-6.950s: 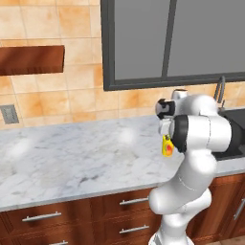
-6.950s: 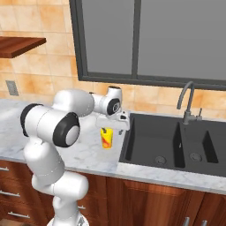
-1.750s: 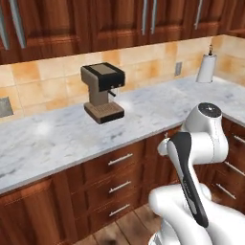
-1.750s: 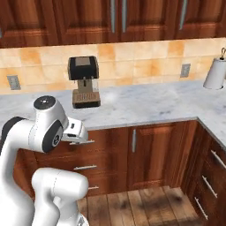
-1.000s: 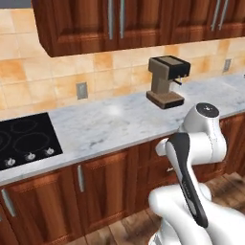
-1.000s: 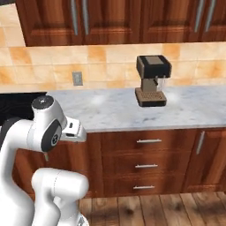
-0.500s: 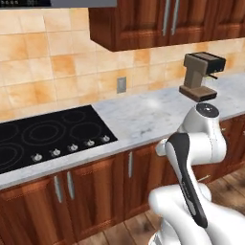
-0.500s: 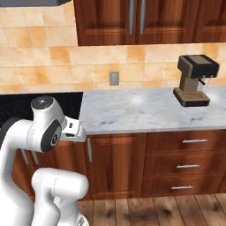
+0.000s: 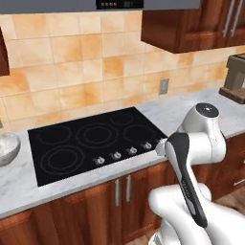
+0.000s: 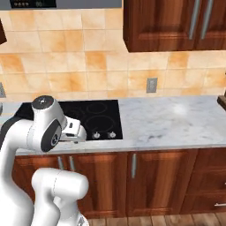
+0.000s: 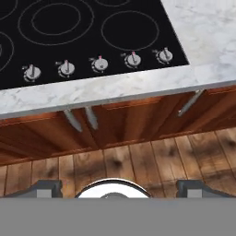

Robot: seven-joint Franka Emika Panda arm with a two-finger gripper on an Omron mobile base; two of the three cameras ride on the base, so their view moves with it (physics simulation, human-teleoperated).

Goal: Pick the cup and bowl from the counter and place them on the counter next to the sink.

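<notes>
The white arm is folded close over its base before the black glass cooktop, its claw spread open, empty, aimed down at the wooden floor in front of the cabinets.

Glossy white rounded arm segments, dark grey joint bands, round grey-capped elbow.

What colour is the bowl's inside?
White and speckled; the bowl shows best in the left base view, at the left edge.

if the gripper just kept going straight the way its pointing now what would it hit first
Most likely the wooden floor in front of the cabinet doors. The open gripper points down and forward, with nothing between its fingertips. Depth is unclear, so the cabinet fronts below the counter might come first.
</notes>
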